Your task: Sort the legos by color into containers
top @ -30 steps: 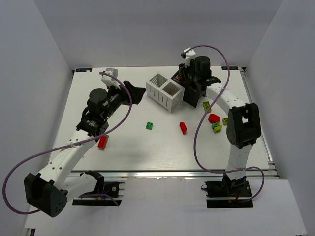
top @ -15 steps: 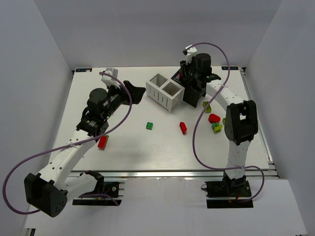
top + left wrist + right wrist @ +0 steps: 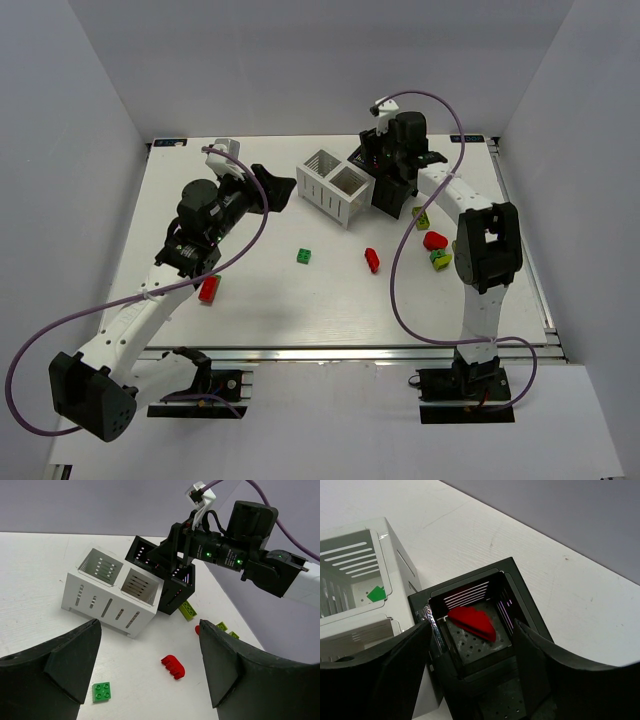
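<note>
My right gripper (image 3: 472, 630) hangs open just above the black container (image 3: 525, 605), nothing between its fingers. A red lego (image 3: 472, 620) lies on the floor of the cell below it. The white container (image 3: 335, 185) stands beside the black one, and a green lego (image 3: 376, 594) lies in one of its cells. My left gripper (image 3: 150, 630) is open and empty, in the air left of the white container (image 3: 110, 592). On the table lie a green lego (image 3: 303, 256), a red lego (image 3: 372, 260) and another red lego (image 3: 209, 289).
Right of the black container (image 3: 392, 200) lie a yellow-green lego (image 3: 421, 217), a red lego (image 3: 435, 240) and a green-and-yellow lego (image 3: 440, 259). My right arm (image 3: 250, 555) reaches over the black container. The table edge runs close behind both containers.
My right wrist has shifted slightly left above the black container and its forearm has swung with it. The left arm and the loose legos have not moved.
</note>
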`<state>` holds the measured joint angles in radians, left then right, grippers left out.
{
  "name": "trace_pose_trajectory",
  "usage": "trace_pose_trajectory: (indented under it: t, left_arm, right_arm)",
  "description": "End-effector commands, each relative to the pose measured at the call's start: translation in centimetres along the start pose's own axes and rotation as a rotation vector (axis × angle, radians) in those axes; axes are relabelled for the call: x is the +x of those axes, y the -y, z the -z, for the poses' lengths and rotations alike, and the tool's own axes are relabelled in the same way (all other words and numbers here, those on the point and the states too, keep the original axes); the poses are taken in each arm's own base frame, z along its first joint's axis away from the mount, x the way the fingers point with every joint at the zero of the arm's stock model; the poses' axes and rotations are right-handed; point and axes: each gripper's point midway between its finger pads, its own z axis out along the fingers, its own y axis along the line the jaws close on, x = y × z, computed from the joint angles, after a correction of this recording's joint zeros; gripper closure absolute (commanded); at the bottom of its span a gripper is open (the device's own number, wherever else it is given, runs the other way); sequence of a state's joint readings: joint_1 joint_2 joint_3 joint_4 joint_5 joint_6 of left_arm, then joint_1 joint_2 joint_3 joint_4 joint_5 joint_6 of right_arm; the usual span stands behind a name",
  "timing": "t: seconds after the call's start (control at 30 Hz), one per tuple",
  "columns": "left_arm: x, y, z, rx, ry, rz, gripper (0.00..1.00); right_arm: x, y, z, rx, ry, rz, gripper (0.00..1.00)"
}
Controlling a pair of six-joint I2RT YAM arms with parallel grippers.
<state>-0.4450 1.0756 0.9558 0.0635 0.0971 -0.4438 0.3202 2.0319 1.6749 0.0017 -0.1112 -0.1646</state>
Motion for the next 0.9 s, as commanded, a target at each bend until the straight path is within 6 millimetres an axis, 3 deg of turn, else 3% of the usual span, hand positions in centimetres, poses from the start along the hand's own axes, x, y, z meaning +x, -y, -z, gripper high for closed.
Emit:
trace_pose_trajectory:
  t: [0.0, 0.1, 0.13, 0.2, 0.23, 0.3, 0.33, 0.37, 0.4, 0.43, 0.47, 0.5, 0.53, 0.57, 0.6, 0.67, 0.77, 0.8, 0.87]
  left_arm:
    - [-0.5, -0.2, 0.3, -0.011, 0.018, -0.014, 0.11]
    - [-0.5, -0.5, 0.3, -0.025, 0.018, -0.018, 0.11]
    - [-0.5, -0.5, 0.4, -0.028, 0.018, -0.019, 0.11]
    - [-0.5, -0.8, 0.3, -0.04, 0.021, -0.019, 0.13]
    - [-0.5, -0.8, 0.3, -0.04, 0.023, -0.015, 0.18]
    - [-0.5, -1.0, 0.3, -0.046, 0.029, -0.013, 0.25]
    - [-0.5, -1.2, 0.3, -0.052, 0.032, -0.01, 0.31]
    - [-0.6, -1.2, 0.3, -0.055, 0.035, -0.01, 0.57]
    - [-0.6, -1.5, 0.3, -0.065, 0.035, -0.008, 0.71]
    - [-0.6, -2.0, 0.2, -0.086, 0.037, -0.008, 0.84]
    - [-0.3, -2.4, 0.1, -0.102, 0.029, -0.007, 1.0]
    - [-0.3, -2.6, 0.0, -0.108, 0.025, -0.008, 1.0]
    - [-0.4, -3.5, 0.0, -0.149, 0.033, -0.006, 1.0]
    - [-0.3, -3.9, -0.2, -0.162, 0.028, -0.005, 1.0]
    - [-0.1, -4.5, -0.2, -0.181, 0.023, -0.001, 1.0]
    - [-0.1, -5.2, -0.4, -0.209, 0.017, 0.004, 1.0]
    - [0.9, -7.3, -0.7, -0.297, -0.02, 0.01, 0.64]
    - [1.8, -8.2, -1.0, -0.329, -0.049, 0.012, 0.45]
    - [2.2, -9.4, -1.1, -0.382, -0.064, 0.015, 0.34]
  right_arm:
    - [-4.2, 0.6, 1.6, 0.015, 0.091, 0.009, 0.28]
    - [-5.9, 0.2, 3.3, -0.003, 0.116, 0.01, 0.28]
    - [-6.1, -0.4, 4.7, -0.028, 0.087, 0.005, 0.28]
    - [-6.7, -3.0, 6.9, -0.168, 0.077, 0.019, 0.32]
    - [-6.6, -6.1, 9.9, -0.325, 0.057, 0.016, 0.34]
    - [-6.1, -9.2, 13.2, -0.487, 0.052, 0.014, 0.6]
    - [-7.4, -11.3, 16.7, -0.584, 0.098, 0.012, 0.73]
    - [-4.8, -12.9, 17.7, -0.641, 0.051, -0.021, 0.95]
    - [-5.4, -14.0, 20.4, -0.671, 0.082, -0.017, 0.99]
    - [-4.8, -14.9, 21.7, -0.705, 0.079, -0.025, 1.0]
    - [-2.5, -16.2, 22.5, -0.739, 0.036, -0.044, 0.98]
    - [-2.9, -16.7, 24.4, -0.749, 0.061, -0.029, 0.93]
    - [-2.5, -17.2, 25.3, -0.763, 0.06, -0.026, 0.75]
    - [-1.0, -17.8, 25.8, -0.778, 0.034, -0.034, 0.69]
    - [-1.1, -17.9, 27.0, -0.778, 0.061, -0.01, 0.65]
    - [0.0, -17.7, 27.4, -0.752, 0.085, 0.052, 0.57]
    - [2.3, -17.7, 27.8, -0.743, 0.109, 0.142, 0.55]
    - [2.9, -17.8, 28.0, -0.751, 0.097, 0.148, 0.55]
    - [3.3, -17.8, 27.9, -0.751, 0.087, 0.15, 0.54]
